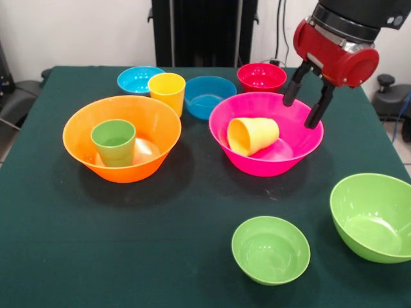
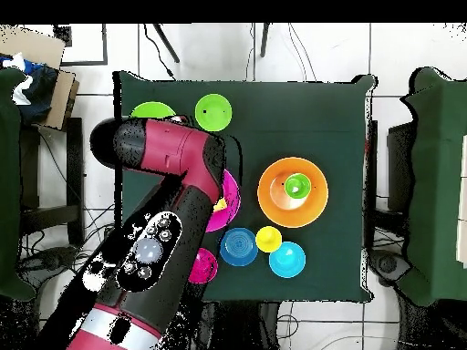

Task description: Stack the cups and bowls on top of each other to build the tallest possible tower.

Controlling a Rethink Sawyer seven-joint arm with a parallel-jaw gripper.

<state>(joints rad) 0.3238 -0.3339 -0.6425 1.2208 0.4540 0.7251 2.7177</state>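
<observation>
My gripper (image 1: 303,111) hangs open and empty over the right rim of the large hot pink bowl (image 1: 282,160). A yellow cup (image 1: 253,135) lies on its side in that bowl, left of the fingers. The large orange bowl (image 1: 83,122) holds an upright green cup (image 1: 113,142). An orange-yellow cup (image 1: 167,91) stands upright behind it. At the back sit a light blue bowl (image 1: 136,78), a darker blue bowl (image 1: 209,96) and a red-pink bowl (image 1: 261,77). In front are a small lime green bowl (image 1: 270,249) and a large lime green bowl (image 1: 374,217). In the overhead view the arm (image 2: 169,228) covers most of the pink bowl (image 2: 228,200).
The dark green table (image 1: 180,244) has bare cloth at the front left. A black upright stand and cables stand beyond its far edge. In the overhead view the orange bowl (image 2: 278,208) with the green cup (image 2: 295,188) lies to the right of the arm.
</observation>
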